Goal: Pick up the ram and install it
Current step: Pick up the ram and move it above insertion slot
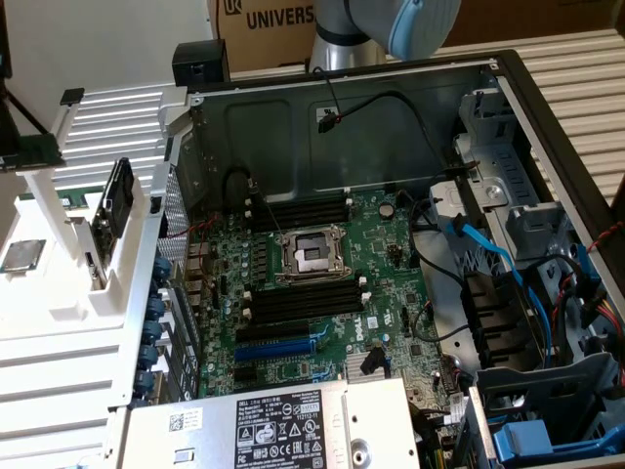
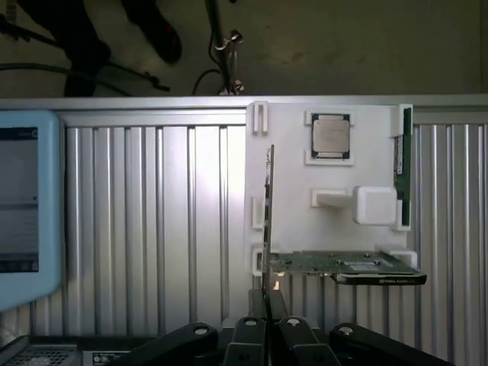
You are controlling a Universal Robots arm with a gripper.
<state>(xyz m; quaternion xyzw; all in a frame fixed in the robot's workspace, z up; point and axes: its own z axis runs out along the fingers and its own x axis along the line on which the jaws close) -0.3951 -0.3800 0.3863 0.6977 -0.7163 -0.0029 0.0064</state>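
Close under the wrist camera, we see the gripper (image 2: 268, 299) with its jaws drawn almost together, pinching the ram (image 2: 268, 206). The ram shows edge-on as a thin strip running out from the fingertips. Beneath it lies the white fixture (image 2: 293, 175). On the fixture we find a green card (image 2: 343, 263) at the end nearest the gripper, a square silver CPU (image 2: 330, 136) farther on, and a second green stick (image 2: 405, 175) with a white label, standing on edge along one side. The fixture sits on a ribbed white table (image 2: 152, 229). In the exterior view, the fixture is at the exterior view's left, just beside the open computer case (image 1: 293, 117). Nearest us in the case is the power supply (image 1: 283, 425). Behind it is the motherboard (image 1: 391, 293), with long black memory slots (image 1: 298, 298) empty on either side of the CPU socket (image 1: 312, 256). Beyond the case wall rises the arm (image 1: 391, 24).
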